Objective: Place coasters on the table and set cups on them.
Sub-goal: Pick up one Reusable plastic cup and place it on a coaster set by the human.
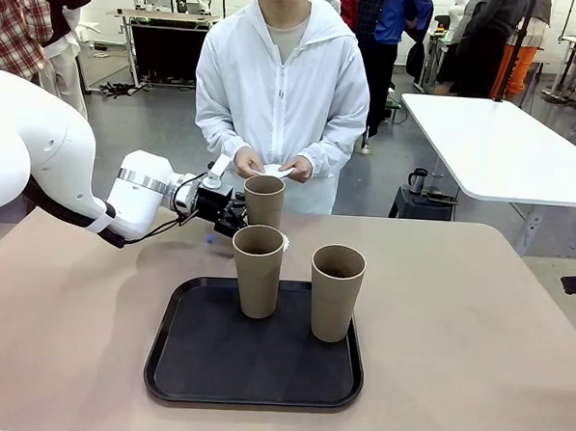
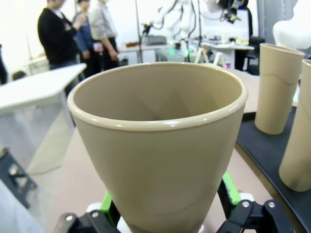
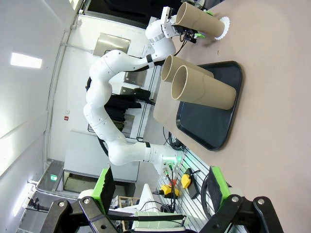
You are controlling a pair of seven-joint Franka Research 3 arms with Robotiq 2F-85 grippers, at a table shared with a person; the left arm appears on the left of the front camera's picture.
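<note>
Cup (image 2: 160,160) stands between the left claw's (image 2: 169,195) spread green pads, jaws released, not squeezing. The right wrist view shows the lacy coaster (image 3: 222,27) beneath it. The right claw (image 3: 160,187) gapes empty. Beside the left claw, two more cups (image 1: 257,270) (image 1: 336,291) stand on a black tray (image 1: 174,364) on the beige table (image 1: 475,332). Beyond, a person (image 1: 281,80) holds white paper (image 1: 273,168).

The beige table (image 1: 476,322) carries a black tray (image 1: 188,365) and, just behind it, one white coaster (image 3: 223,28)

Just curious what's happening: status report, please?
Left gripper open around far cup; right gripper open, empty. Cup stands on doily; two cups on black tray. Nothing blocking.
</note>
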